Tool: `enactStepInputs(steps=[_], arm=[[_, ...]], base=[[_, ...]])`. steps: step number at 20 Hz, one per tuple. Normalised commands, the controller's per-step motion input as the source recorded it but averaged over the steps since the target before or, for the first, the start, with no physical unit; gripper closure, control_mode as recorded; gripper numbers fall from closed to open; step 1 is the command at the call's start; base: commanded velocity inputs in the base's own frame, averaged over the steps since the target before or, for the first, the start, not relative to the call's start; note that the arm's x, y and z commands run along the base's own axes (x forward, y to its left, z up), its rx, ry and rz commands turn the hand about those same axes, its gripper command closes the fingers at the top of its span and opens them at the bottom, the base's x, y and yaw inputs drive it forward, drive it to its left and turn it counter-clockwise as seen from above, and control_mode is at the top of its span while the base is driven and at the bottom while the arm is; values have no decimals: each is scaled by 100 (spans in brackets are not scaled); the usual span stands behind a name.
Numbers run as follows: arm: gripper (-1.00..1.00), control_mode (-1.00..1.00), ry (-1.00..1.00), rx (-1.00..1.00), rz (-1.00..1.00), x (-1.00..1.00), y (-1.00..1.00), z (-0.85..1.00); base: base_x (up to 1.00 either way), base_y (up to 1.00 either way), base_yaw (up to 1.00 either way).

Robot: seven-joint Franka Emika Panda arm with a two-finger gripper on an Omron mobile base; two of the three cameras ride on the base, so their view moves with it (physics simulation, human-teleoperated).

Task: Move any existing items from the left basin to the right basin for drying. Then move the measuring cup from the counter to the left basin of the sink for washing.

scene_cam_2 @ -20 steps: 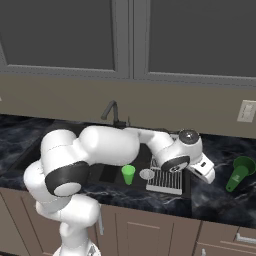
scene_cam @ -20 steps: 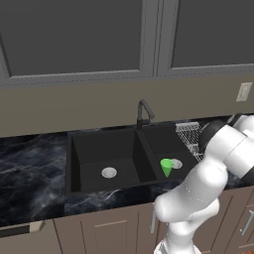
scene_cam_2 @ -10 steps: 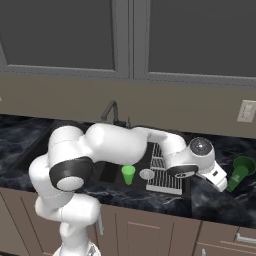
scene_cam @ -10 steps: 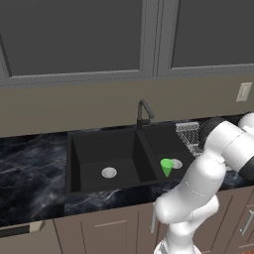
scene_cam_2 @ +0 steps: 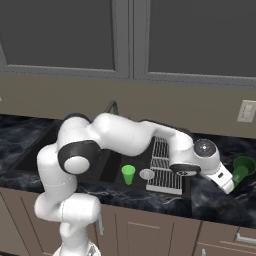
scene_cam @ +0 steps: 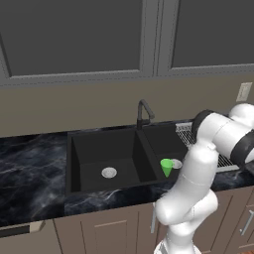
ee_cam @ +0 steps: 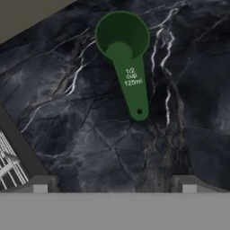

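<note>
The dark green measuring cup (ee_cam: 126,54) lies on the black marble counter (ee_cam: 81,134), its stick handle pointing toward my gripper (ee_cam: 114,186). Both fingertips (ee_cam: 41,184) stand wide apart, with nothing between them and short of the handle's end. From the right base view, the gripper (scene_cam_2: 228,184) hovers open just left of the measuring cup (scene_cam_2: 243,168). The light-green tumbler (scene_cam: 166,166) (scene_cam_2: 128,174) stands upright in the narrow right basin (scene_cam: 158,144) beside its silver drain. Only a silver drain (scene_cam: 109,172) shows in the wide left basin (scene_cam: 99,154).
A wire drying rack (scene_cam_2: 165,167) (ee_cam: 6,157) lies in the right basin of the sink, at its right side. The dark gooseneck faucet (scene_cam: 144,113) rises behind the sink's divider. My arm stretches over the right basin and the rack. A wall outlet (scene_cam_2: 246,111) sits above the counter.
The hand has swung right from over the drying rack to the counter beside the measuring cup, jaws open throughout. The tumbler and the measuring cup have not moved.
</note>
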Motion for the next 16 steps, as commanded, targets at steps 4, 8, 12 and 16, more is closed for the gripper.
enactStepInputs(steps=[4,8,12,16], arm=[[-100,-100,0,-4,-3,0,-24,0],[-100,-100,0,-4,-1,2,-20,-2],[-100,-100,0,-4,-1,5,-27,0],[-100,-100,0,-1,0,11,-32,0]], base=[[0,0,0],[0,0,0],[0,0,0],[0,0,0]])
